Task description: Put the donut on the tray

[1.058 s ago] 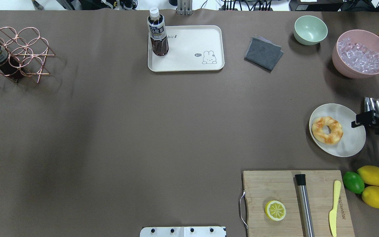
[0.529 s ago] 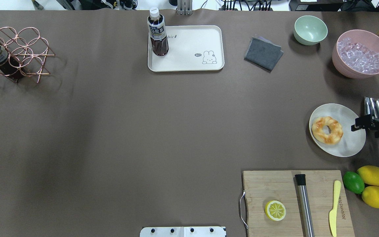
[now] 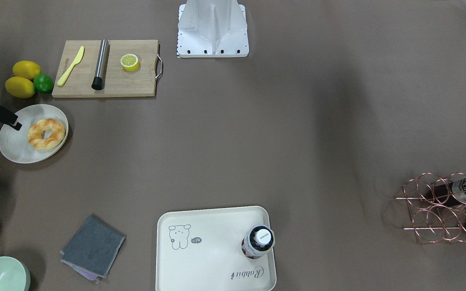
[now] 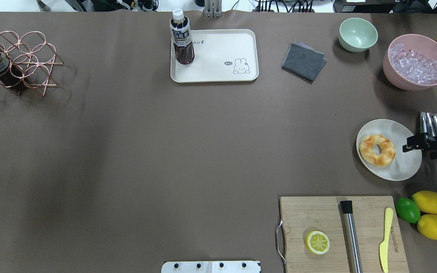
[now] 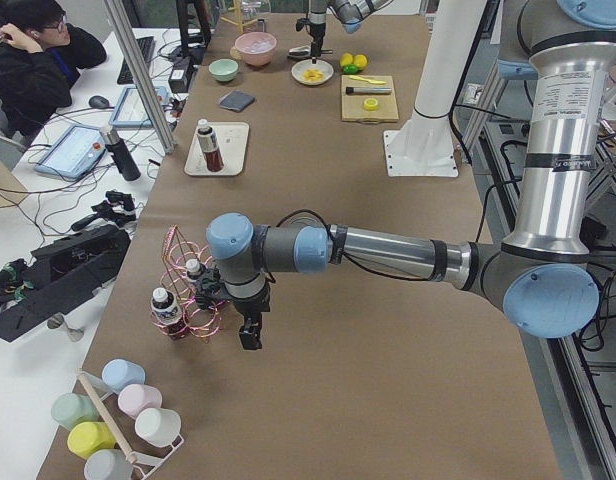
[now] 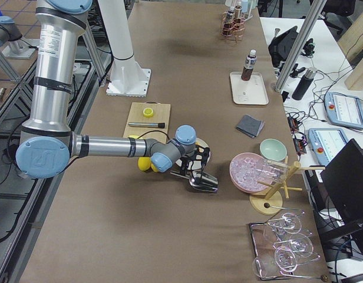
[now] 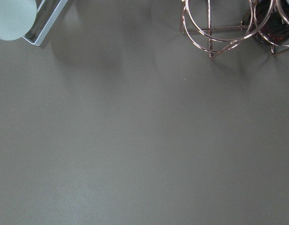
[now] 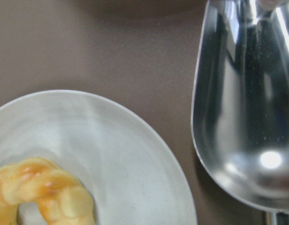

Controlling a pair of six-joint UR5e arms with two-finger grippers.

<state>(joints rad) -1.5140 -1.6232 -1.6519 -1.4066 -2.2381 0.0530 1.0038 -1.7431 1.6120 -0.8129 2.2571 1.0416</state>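
Note:
The donut (image 4: 377, 149) lies on a round off-white plate (image 4: 406, 167) at the table's right; it also shows in the right wrist view (image 8: 41, 197). My right gripper (image 4: 415, 144) hovers over the plate's right edge, beside the donut and apart from it; its fingers look apart in the exterior right view (image 6: 200, 162). The cream tray (image 4: 222, 72) sits at the far middle with a dark drink bottle (image 4: 181, 38) upright in its left corner. My left gripper (image 5: 250, 335) hangs by the copper rack, far from both; I cannot tell whether it is open.
A shiny metal scoop (image 4: 433, 123) lies just right of the plate. A cutting board (image 4: 317, 216) with a halved lemon, lemons and a lime (image 4: 429, 214), a pink bowl of ice (image 4: 415, 62), a grey cloth (image 4: 304, 60), a green bowl (image 4: 357, 34) and the copper rack (image 4: 17, 60) stand around.
My right gripper has shifted slightly towards the donut and the table's near side. The donut, plate and tray have not moved.

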